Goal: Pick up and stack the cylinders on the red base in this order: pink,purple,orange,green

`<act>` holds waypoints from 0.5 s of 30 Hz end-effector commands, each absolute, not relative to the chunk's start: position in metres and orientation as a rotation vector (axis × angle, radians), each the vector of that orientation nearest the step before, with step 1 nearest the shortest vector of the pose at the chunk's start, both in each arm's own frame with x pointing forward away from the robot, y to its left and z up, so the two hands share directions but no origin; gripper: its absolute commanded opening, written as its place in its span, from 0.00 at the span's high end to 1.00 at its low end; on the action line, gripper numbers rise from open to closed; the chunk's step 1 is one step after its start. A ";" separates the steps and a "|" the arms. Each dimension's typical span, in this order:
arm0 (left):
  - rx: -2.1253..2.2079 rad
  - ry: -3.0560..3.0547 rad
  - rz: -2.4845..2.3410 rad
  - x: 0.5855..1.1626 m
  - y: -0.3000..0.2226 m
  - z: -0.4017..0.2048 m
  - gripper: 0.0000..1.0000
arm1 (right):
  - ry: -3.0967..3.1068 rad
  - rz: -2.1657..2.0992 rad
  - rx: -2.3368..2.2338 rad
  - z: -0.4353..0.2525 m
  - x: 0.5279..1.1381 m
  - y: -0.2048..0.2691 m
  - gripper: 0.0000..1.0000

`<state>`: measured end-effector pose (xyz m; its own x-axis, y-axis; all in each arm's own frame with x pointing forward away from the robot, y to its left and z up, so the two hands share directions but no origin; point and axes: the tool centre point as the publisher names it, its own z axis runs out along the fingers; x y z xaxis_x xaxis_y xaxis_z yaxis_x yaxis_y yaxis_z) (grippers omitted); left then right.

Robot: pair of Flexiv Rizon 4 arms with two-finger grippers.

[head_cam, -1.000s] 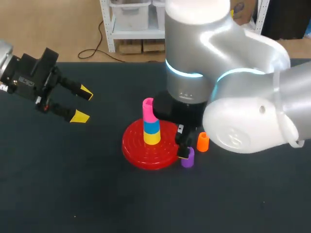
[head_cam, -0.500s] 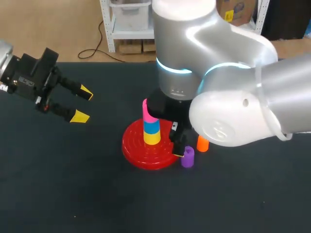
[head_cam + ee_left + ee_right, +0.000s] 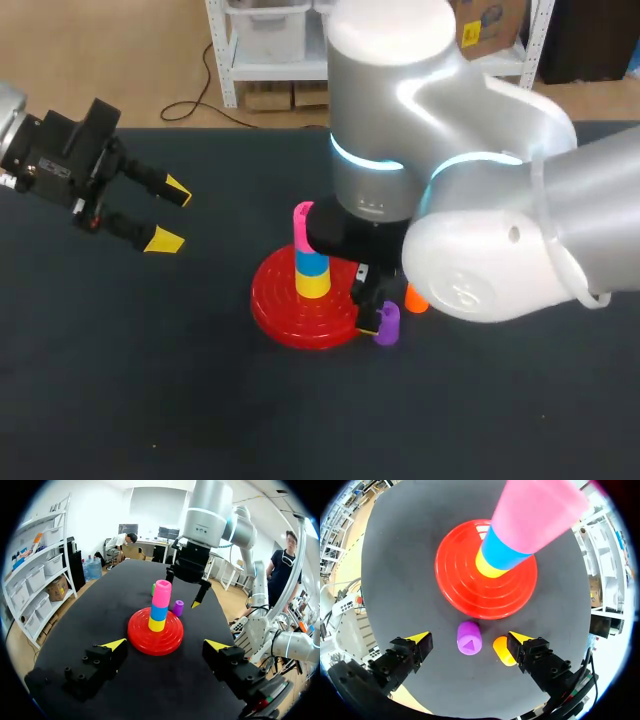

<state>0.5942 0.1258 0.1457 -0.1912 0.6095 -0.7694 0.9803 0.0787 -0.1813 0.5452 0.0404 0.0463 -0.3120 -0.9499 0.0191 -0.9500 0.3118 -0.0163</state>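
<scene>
- Table [image 3: 150,400]: a dark, matte top. It fills the head view but for a strip at 12 o'clock, where its far edge runs straight across.
- Yellow cylinder [image 3: 313,285]: stands upright on the middle of the red base [image 3: 285,312], near the table's middle. It is the lowest piece of the stack, and only its side wall shows.
- Blue cylinder [image 3: 312,262]: stands upright directly on the yellow cylinder, touching it and about as wide. In the head view it lies at the yellow cylinder's 12 o'clock. The pink cylinder [image 3: 304,225] sits on top of it and hides its upper face.
</scene>
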 end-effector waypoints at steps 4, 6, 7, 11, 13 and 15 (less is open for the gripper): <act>1.569 1.853 -0.959 0.595 0.126 0.145 0.00 | -2.547 0.017 1.836 0.035 0.542 0.038 0.00; 1.569 1.853 -0.959 0.595 0.126 0.145 0.00 | -2.547 0.003 1.833 0.034 0.542 0.038 0.00; 1.569 1.853 -0.959 0.595 0.126 0.145 0.00 | -2.547 0.002 1.833 0.033 0.542 0.038 0.01; 1.569 1.853 -0.959 0.595 0.126 0.145 0.00 | -2.548 -0.013 1.837 0.032 0.542 0.037 0.02; 1.569 1.853 -0.959 0.595 0.126 0.145 0.00 | -2.549 -0.016 1.835 0.030 0.543 0.037 0.09; 1.569 1.853 -0.959 0.595 0.126 0.145 0.00 | -2.550 -0.019 1.830 0.029 0.544 0.037 0.21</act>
